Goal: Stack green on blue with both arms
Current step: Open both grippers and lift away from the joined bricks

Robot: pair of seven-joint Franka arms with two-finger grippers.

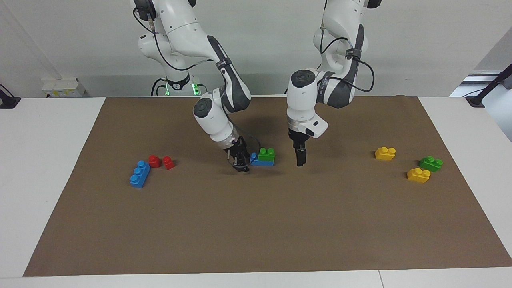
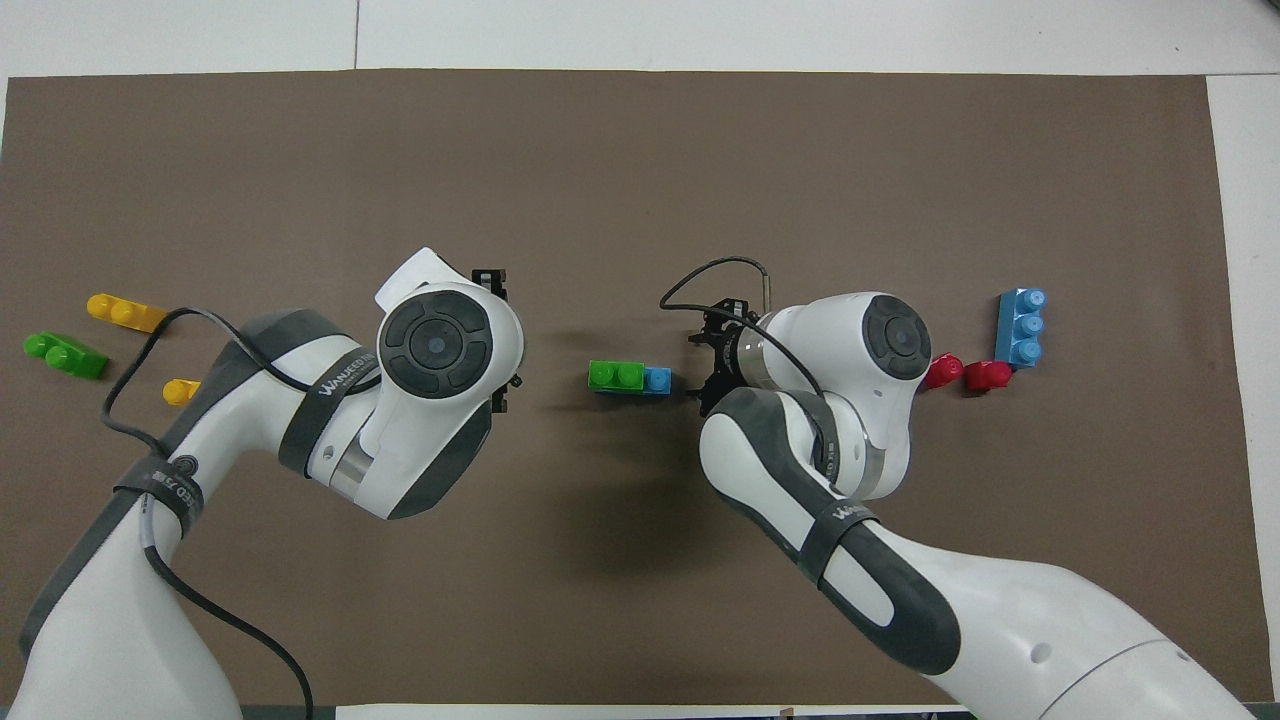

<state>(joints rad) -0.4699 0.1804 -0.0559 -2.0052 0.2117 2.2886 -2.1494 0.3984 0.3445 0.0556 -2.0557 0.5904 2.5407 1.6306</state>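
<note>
At the right arm's end of the brown mat, a spare blue three-stud brick lies just beside two small red bricks, none of them part of the job. Toward the middle, the right gripper hangs low, just beside the bare-stud end of the blue brick and holding nothing. It is partly open. The bright-green two-stud brick sits on that blue brick, covering the two studs toward the left arm's end, and the pair rests flat on the mat. Next along, the left gripper hovers over bare mat, apart from the stack, empty and spread open.

The stack looks made, so the step in hand appears to be the getaway. Each gripper would do best to rise straight up before swinging home, the right one especially, since a sideways brush could shove the pair.

Two yellow bricks and a darker green brick lie at the left arm's end.
</note>
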